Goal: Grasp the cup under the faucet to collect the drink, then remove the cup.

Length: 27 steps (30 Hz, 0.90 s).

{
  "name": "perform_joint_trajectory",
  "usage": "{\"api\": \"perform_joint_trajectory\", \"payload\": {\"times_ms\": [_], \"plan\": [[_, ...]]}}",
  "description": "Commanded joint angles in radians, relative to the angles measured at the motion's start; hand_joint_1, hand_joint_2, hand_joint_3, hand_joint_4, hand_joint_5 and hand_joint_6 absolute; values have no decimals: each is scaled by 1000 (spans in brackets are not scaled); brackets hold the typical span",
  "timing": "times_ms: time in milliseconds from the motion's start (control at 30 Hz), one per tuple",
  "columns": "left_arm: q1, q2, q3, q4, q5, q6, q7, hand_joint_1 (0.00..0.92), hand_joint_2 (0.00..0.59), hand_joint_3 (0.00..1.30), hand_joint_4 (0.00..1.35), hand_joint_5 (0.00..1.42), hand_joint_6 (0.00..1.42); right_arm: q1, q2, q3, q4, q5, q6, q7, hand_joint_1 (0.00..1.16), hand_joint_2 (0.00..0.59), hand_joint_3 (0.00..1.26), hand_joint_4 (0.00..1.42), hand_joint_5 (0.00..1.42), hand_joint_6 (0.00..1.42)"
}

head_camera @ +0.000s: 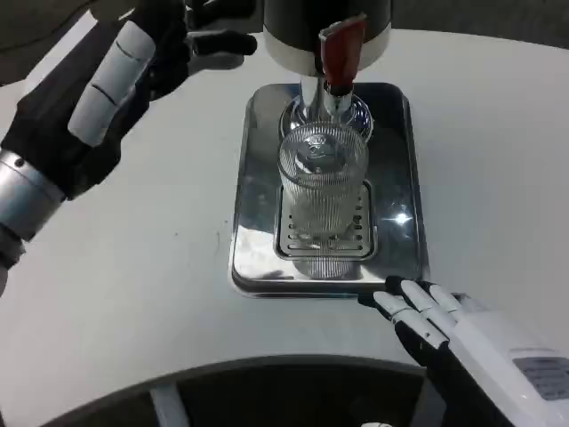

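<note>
A clear ribbed glass cup [322, 191] stands upright on the drip grate of a shiny metal tray [258, 222], directly below the faucet's red lever [340, 52] and chrome spout [331, 107]. The dispenser body [293, 31] rises at the top centre. My left hand [133, 62] is raised at the upper left, its dark fingers [218, 40] spread and reaching toward the dispenser's left side, holding nothing. My right hand [444, 325] is held above the table at the tray's front right corner, fingers extended toward the tray edge, apart from the cup.
White round table [116, 294] surrounds the tray, with its curved front edge near the bottom of the picture. Free room lies left and right of the tray.
</note>
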Motion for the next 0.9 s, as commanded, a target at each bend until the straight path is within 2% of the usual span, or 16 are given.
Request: {"api": "perform_joint_trajectory", "payload": {"times_ms": [33,400,667,900], "plan": [[-42,11,-3,3,-5,56,-46,0,153,202,148,256,211,0,42,3,-15,8,-6,-10,379,423,104,0,0,0],[-178,8,-34,112,16,156,-125,0,115,176,104,204,160,21,43,-2,-15,16,-21,-22,379,423,104,0,0,0],[-254,-10,-62,181,31,155,-166,0,114,157,89,179,139,37,54,-5,-15,16,-36,-32,379,423,104,0,0,0],[-313,-44,-75,215,32,165,-197,0,112,157,89,178,139,39,58,-8,-15,13,-31,-35,379,423,104,0,0,0]]}}
